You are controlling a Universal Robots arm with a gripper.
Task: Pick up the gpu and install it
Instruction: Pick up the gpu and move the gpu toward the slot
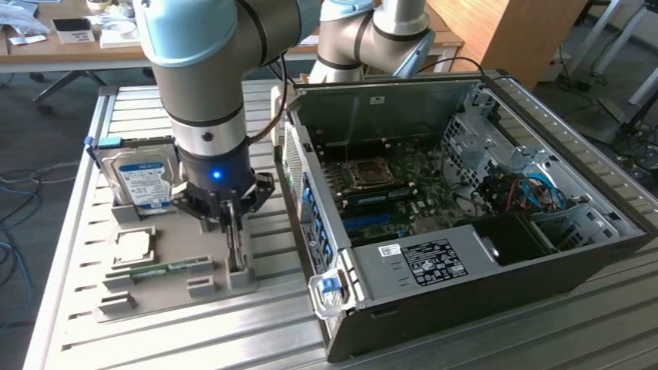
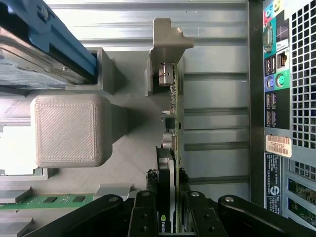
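The gpu is a thin dark card standing on edge in the grey holder tray, at the tray's side nearest the computer case. In the wrist view the gpu runs away from the camera, with its pale metal bracket at the far end. My gripper has come straight down over it. One black finger presses each face of the card, so the gripper is shut on the gpu. The card's lower edge still looks level with the holder.
The open computer case lies at the exterior view's right, motherboard facing up, its rear port panel close beside the card. The tray also holds a blue-labelled hard drive, a square chip and a green memory stick.
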